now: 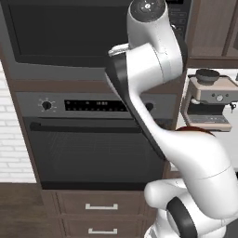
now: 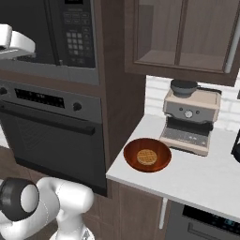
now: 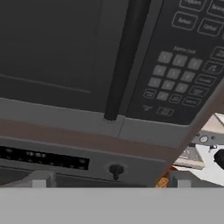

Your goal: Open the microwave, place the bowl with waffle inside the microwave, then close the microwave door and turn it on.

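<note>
Step 1 in hand: opening the microwave (image 2: 51, 37). Door (image 3: 57, 52) shut, flush with keypad (image 3: 179, 74); dark upright handle (image 3: 124, 61) between them. End effector raised in front of microwave, facing handle and keypad, not yet touching. Jaws spread wide, holding nothing. Bowl (image 2: 147, 155) on counter (image 2: 197, 180) to the right, near coffee machine (image 2: 190, 122), waffle (image 2: 146, 157) lying inside it, untouched. Oven (image 1: 93, 144) directly below microwave. Next move, by judgement: close in on handle, straddle it with both jaws, grip, pull door outward. Care needed to avoid keypad buttons just beside handle.
</note>
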Robot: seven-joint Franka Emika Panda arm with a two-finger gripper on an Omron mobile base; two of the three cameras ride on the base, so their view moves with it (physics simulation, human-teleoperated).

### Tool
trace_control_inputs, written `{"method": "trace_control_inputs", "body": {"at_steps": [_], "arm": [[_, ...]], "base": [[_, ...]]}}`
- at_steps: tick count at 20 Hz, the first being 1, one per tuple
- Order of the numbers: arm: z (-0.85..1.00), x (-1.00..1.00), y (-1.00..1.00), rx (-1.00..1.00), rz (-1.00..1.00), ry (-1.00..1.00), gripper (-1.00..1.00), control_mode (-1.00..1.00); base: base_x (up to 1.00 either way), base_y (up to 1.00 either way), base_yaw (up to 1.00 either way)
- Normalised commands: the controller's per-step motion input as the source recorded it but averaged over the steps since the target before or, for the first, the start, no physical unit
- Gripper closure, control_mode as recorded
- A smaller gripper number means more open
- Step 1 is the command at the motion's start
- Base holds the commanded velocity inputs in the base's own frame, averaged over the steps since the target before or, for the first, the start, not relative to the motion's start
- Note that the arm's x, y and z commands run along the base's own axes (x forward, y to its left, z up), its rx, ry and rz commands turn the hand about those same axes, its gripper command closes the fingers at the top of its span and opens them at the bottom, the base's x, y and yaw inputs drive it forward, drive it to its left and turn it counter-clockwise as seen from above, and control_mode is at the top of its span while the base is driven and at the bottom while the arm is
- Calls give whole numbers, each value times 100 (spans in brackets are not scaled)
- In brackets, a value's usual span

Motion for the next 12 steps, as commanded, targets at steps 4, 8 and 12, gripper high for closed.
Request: {"method": "trace_control_inputs", "body": {"at_steps": [4,8,12], "arm": [[-3,66,-37,8,-9,-28,-100,-100],[-4,61,-37,9,-4,-17,-100,-100],[-3,54,-13,2,0,0,-100,-100]], "base": [[0,0,0],[0,0,0],[0,0,0]]}}
